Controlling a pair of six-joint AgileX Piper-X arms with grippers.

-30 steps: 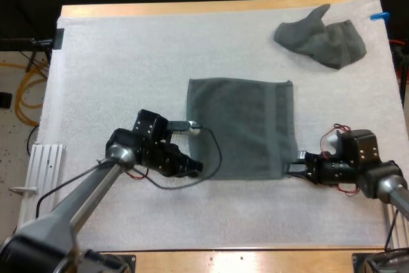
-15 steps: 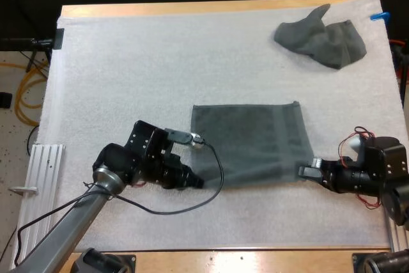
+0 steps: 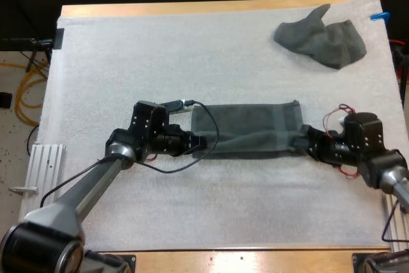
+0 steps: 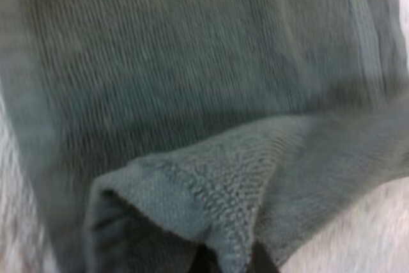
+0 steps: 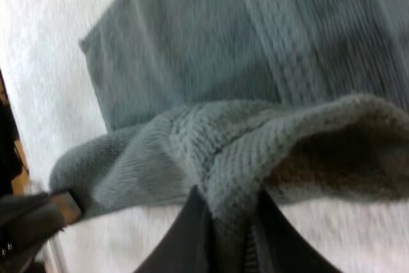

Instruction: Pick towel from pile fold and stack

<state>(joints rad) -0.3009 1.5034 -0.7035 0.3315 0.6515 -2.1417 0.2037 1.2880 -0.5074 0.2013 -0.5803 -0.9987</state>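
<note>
Grey-green towel (image 3: 250, 126) clamped by left jaws and right jaws

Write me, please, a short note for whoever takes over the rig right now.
Left gripper: shut on the towel's near left corner. Right gripper: shut on its near right corner.
Towel mid mat, near edge raised and doubled over. Crumpled towel at the far right.
Done: towel picked and spread; first fold begun.
Left: finish folding, stack it, then the crumpled towel.
</note>
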